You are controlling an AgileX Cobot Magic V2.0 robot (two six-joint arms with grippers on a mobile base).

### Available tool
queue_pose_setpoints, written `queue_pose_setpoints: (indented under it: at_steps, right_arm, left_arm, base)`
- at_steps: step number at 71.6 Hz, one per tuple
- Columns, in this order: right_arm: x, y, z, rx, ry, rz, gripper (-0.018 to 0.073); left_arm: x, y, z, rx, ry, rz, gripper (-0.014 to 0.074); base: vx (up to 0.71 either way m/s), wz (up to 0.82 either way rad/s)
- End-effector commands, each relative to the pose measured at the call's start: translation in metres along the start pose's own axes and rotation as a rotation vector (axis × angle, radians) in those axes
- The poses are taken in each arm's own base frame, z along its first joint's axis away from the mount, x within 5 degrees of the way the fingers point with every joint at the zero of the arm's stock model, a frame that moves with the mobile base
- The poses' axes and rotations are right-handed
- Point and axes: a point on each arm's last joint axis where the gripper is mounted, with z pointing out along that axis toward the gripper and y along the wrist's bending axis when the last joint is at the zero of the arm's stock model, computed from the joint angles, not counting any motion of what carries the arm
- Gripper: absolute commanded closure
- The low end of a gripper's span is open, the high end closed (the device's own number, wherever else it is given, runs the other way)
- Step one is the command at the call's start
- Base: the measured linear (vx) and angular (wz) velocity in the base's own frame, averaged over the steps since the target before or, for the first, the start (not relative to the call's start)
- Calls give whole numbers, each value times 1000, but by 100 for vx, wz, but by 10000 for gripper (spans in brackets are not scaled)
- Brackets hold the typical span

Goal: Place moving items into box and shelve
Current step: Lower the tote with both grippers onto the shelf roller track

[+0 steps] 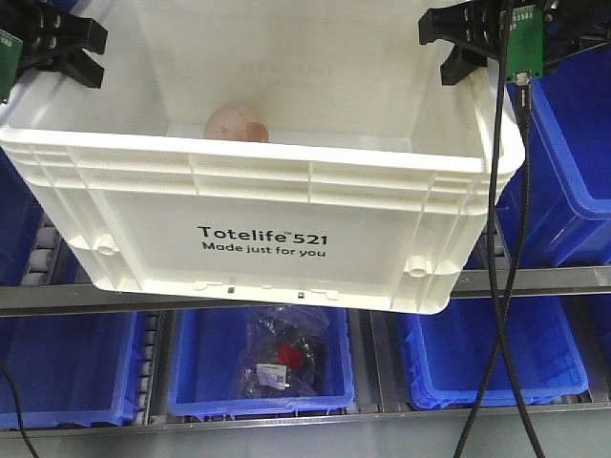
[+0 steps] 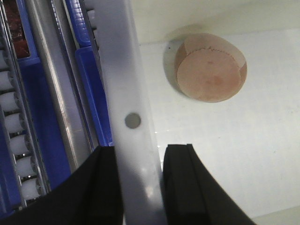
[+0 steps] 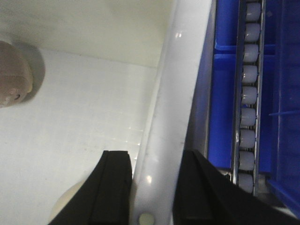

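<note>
Box [image 1: 258,205] held level, long axis left-right, label facing camera

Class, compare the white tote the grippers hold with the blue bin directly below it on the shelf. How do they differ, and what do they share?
The tote is cream-white with black lettering; the blue bin is plain blue. The tote is held level in the air by its side rims; the bin sits level on the shelf. The tote holds a pinkish round item; the bin holds a clear bag of parts. Both are open-topped rectangular plastic containers.
</note>
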Motion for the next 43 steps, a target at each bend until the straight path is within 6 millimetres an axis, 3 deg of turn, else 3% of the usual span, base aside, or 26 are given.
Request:
queue_pose_setpoints:
  at_steps: [1,25,43]
  right_arm:
    - [-18,15,-37,-113,-254,-12,571]
    - [-22,14,-37,-99,-309,-56,570]
    - [-20,10,-21,-77,-343,-62,568]
  left_arm:
    - [-15,-20,-23,125,-178,-23,613]
    - [-19,-16,-5,122,-160,-34,613]
    - [-23,-16,-5,116,-202,-36,613]
  base:
    - [0,0]
    - [0,0]
    - [0,0]
